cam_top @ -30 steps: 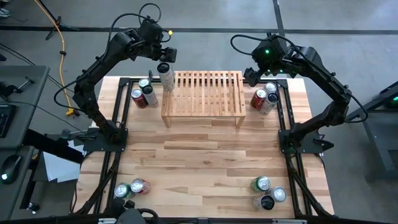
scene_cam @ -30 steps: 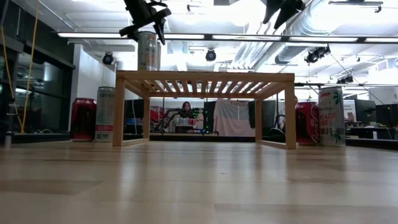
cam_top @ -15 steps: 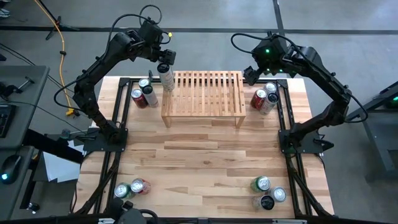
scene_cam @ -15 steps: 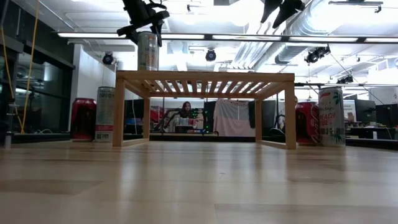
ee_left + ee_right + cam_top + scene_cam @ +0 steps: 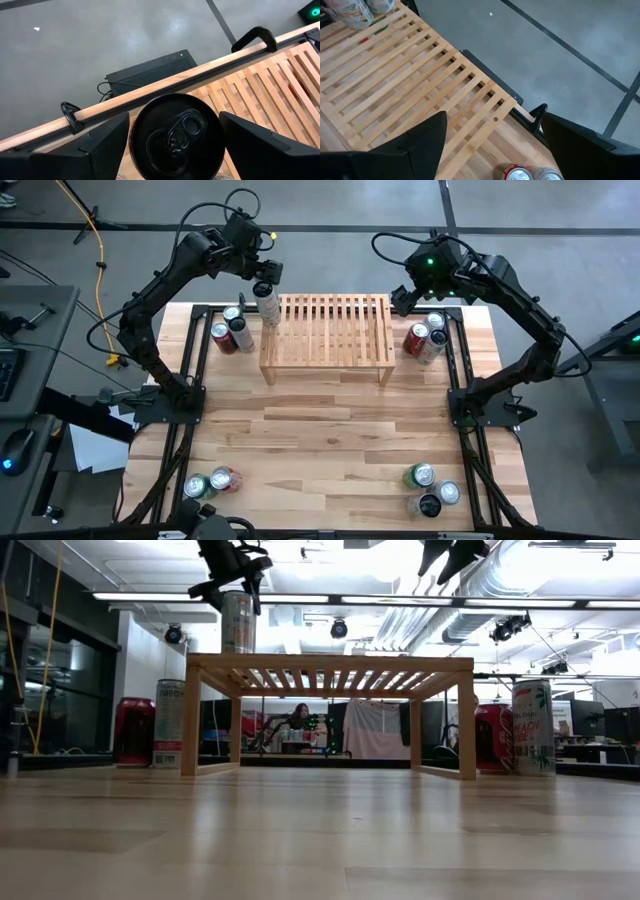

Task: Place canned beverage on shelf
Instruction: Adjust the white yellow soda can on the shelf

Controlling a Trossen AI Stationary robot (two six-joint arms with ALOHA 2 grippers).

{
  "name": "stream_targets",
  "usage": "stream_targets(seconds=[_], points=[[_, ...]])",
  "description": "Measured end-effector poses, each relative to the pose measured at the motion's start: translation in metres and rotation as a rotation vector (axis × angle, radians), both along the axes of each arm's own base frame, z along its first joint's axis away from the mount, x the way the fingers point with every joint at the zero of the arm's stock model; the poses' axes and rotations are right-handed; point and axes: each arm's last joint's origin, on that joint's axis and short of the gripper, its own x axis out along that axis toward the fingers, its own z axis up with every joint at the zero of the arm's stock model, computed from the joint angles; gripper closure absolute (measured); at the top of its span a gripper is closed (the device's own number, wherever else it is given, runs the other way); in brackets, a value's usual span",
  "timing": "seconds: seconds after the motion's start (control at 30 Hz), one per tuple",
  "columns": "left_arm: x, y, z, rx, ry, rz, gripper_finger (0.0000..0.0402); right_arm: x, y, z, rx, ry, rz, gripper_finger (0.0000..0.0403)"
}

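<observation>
Slatted light-wood shelf [image 5: 328, 330]; cylindrical can [image 5: 267, 305] upright (black lid) on L corner.

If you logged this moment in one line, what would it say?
left gripper: fingers around top of can standing on shelf left end | right gripper: open, empty, above shelf right end

Yellow cable [image 5: 99, 255] and grey floor [image 5: 330, 220] beyond the wooden table [image 5: 330, 440].
</observation>
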Motion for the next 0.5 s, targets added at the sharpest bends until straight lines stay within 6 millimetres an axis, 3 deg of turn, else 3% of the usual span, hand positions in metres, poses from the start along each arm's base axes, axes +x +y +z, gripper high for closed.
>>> stream_targets(seconds=[0.37, 0.5], points=[[0.012, 0.011, -0.018, -0.045, 0.065, -0.023, 0.0138, 0.0, 0.0, 0.0, 0.009, -0.01, -0.013, 0.0093], [0.015, 0.014, -0.014, 0.003, 0.024, -0.024, 0.0146, 0.0, 0.0, 0.0, 0.016, -0.018, -0.026, 0.0093]])
